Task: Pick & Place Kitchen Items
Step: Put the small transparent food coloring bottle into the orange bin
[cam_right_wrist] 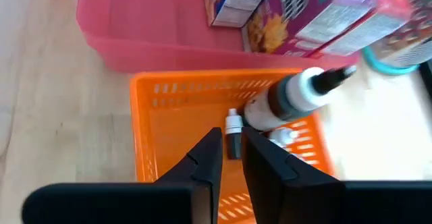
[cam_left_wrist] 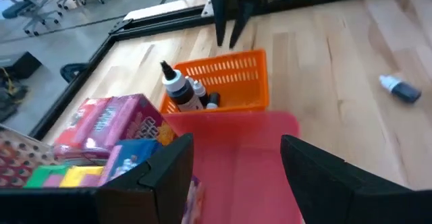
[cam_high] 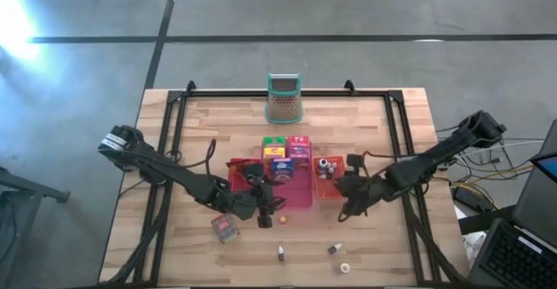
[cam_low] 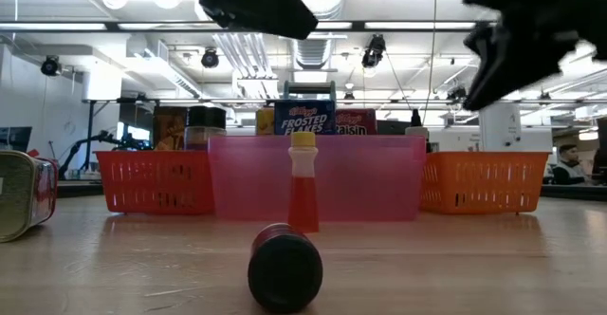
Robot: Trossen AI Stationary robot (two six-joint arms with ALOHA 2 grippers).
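Observation:
Small boxes [cam_high: 287, 154] stand in the pink tray [cam_high: 300, 198] at mid-table. My left gripper [cam_left_wrist: 236, 150] hovers open above this tray's near part, with nothing between its fingers. An orange tray [cam_right_wrist: 175, 126] to the right holds a white-and-brown bottle [cam_right_wrist: 293, 96] and a tiny white-capped bottle [cam_right_wrist: 233, 131], the larger one standing upright. My right gripper [cam_right_wrist: 231, 146] hangs above that tray's near side, its fingers a narrow gap apart and holding nothing. A red bottle with a yellow cap [cam_low: 303, 187] stands on the table in front of the pink tray.
A red tray [cam_high: 237, 169] sits left of the pink one. The teal-rimmed box grater [cam_high: 284, 97] stands at the far edge. On the near table lie a tin [cam_high: 224, 228], a dark-capped bottle [cam_high: 281, 252] and two more small items [cam_high: 333, 249], [cam_high: 345, 267].

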